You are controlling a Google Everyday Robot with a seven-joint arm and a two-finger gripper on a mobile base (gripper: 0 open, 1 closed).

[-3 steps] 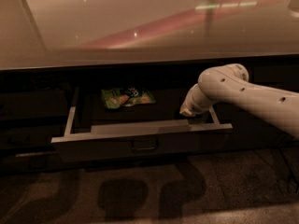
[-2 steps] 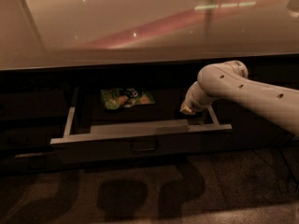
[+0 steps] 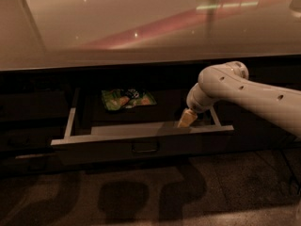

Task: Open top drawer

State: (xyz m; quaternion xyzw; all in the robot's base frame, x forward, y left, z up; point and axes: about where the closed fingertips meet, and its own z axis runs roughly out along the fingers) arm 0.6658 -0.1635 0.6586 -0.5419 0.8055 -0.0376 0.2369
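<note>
Moved: whether my gripper [image 3: 187, 118], at the drawer front's inner edge, has opened or closed, I cannot tell; the top drawer [image 3: 94, 152] sits slightly further out.
Countertop [image 3: 141, 27]: pale, glossy, above the dark cabinet.
Arm [image 3: 254, 95]: white, reaching in from the right.
Top drawer: pulled open under the countertop, handle [image 3: 145, 148] centred on its front.
Gripper: inside the drawer's right end; apart or together, I cannot tell.
Snack bag [image 3: 127, 99]: green, on the drawer floor, apart from my gripper.
</note>
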